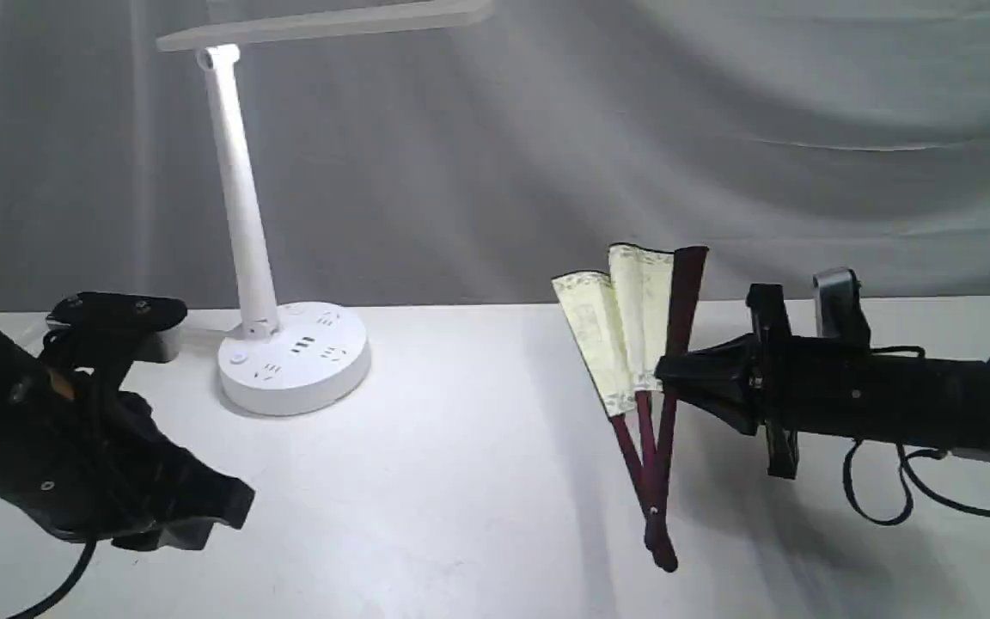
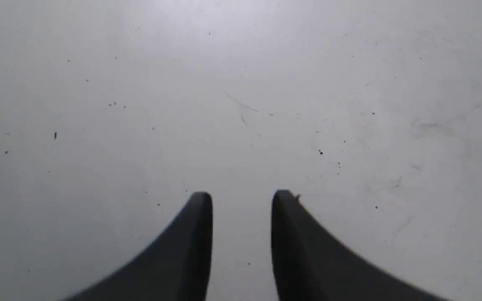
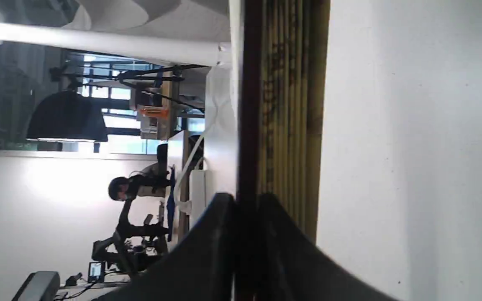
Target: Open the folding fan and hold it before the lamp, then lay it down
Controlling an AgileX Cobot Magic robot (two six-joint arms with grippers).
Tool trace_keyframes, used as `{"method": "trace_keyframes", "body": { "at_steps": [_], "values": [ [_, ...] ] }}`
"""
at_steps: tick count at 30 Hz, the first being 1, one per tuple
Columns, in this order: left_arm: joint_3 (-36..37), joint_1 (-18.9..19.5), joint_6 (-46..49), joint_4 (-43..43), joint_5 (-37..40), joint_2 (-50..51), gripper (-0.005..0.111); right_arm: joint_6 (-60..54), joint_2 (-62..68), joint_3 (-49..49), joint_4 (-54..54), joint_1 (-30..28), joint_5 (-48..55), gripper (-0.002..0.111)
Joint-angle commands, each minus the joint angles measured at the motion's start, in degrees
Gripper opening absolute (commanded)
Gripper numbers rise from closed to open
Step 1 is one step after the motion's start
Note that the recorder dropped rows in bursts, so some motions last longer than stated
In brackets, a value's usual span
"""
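The folding fan (image 1: 628, 331) stands nearly upright at right of centre, partly spread, its cream pleats up and its maroon ribs meeting near the table. My right gripper (image 1: 671, 374) is shut on its outer maroon rib; in the right wrist view both fingers (image 3: 211, 242) clamp that rib, with the fan's pleats (image 3: 291, 104) beside it. The white lamp (image 1: 241, 215) stands at the back left, its round base (image 1: 293, 357) on the table and its light bar across the top. My left gripper (image 1: 220, 507) hovers low at the front left, open and empty, its tips (image 2: 201, 205) over bare table.
A white table (image 1: 461, 481) carries everything, with a grey draped cloth behind. The lamp's cord runs off to the left behind my left arm. A loose black cable (image 1: 882, 494) hangs under the right arm.
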Motion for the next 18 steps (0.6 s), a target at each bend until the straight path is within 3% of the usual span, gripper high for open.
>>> {"method": "trace_keyframes", "body": {
  "at_steps": [1, 12, 18],
  "values": [
    [-0.33, -0.29, 0.04, -0.35, -1.39, 0.02, 0.024, -1.11, -0.27, 0.10, 0.87, -0.96, 1.97, 0.000],
    [-0.33, -0.29, 0.15, -0.35, -1.37, 0.02, 0.024, 2.25, -0.36, 0.26, -3.00, -0.81, 1.97, 0.000],
    [-0.33, -0.29, 0.15, -0.35, -1.37, 0.02, 0.024, 1.59, -3.71, 5.31, -2.16, -0.92, 1.97, 0.000]
  ]
}}
